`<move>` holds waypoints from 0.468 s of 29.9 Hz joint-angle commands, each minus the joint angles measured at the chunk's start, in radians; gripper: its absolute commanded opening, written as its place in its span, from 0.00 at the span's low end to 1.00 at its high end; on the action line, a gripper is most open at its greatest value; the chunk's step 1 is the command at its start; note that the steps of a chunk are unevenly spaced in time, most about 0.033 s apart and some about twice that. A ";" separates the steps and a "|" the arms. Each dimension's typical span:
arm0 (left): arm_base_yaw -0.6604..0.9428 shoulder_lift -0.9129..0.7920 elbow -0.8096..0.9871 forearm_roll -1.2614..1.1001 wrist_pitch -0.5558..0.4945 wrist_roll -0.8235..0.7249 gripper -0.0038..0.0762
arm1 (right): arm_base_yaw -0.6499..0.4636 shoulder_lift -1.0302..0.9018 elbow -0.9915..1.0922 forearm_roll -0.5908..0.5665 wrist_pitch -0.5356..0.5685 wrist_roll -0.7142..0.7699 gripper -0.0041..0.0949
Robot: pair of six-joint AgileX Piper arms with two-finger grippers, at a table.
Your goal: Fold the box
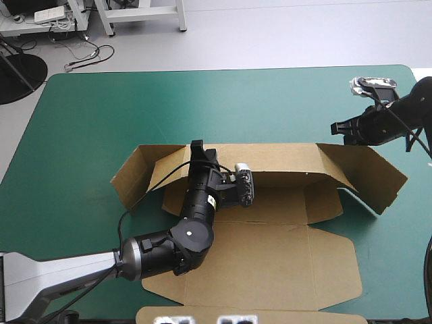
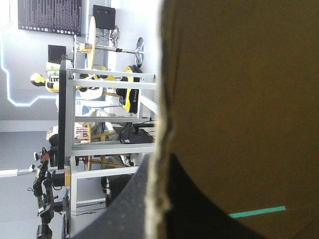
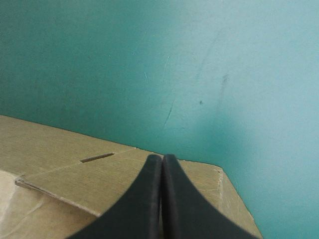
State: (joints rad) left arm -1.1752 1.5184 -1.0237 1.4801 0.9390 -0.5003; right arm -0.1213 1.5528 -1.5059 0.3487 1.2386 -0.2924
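The brown box (image 1: pixel 270 256) lies on the teal-green cover (image 1: pixel 88 115), from the middle toward 6 o'clock, with its far wall raised. The left gripper (image 1: pixel 197 150) is closed on this wall's edge, at 11 o'clock of the box. The right gripper (image 1: pixel 335 128), at 1 o'clock, has its fingers pressed together and holds nothing.
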 commanded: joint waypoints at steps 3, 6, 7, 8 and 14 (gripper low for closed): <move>-0.006 -0.043 -0.024 0.056 0.034 -0.047 0.04 | 0.000 -0.034 0.041 0.021 -0.002 -0.027 0.03; -0.006 -0.043 -0.024 0.056 0.034 -0.069 0.04 | 0.000 -0.036 0.075 0.029 0.005 -0.043 0.03; -0.006 -0.042 -0.024 0.056 0.034 -0.069 0.04 | 0.000 -0.038 0.084 0.033 0.005 -0.047 0.03; -0.006 -0.042 -0.024 0.056 0.034 -0.069 0.04 | 0.000 -0.043 0.096 0.041 0.005 -0.055 0.03; -0.006 -0.042 -0.024 0.056 0.034 -0.069 0.04 | 0.000 -0.093 0.158 0.057 0.011 -0.091 0.03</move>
State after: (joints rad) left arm -1.1752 1.5184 -1.0229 1.4811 0.9373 -0.5381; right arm -0.1213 1.5244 -1.3555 0.3776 1.2068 -0.3568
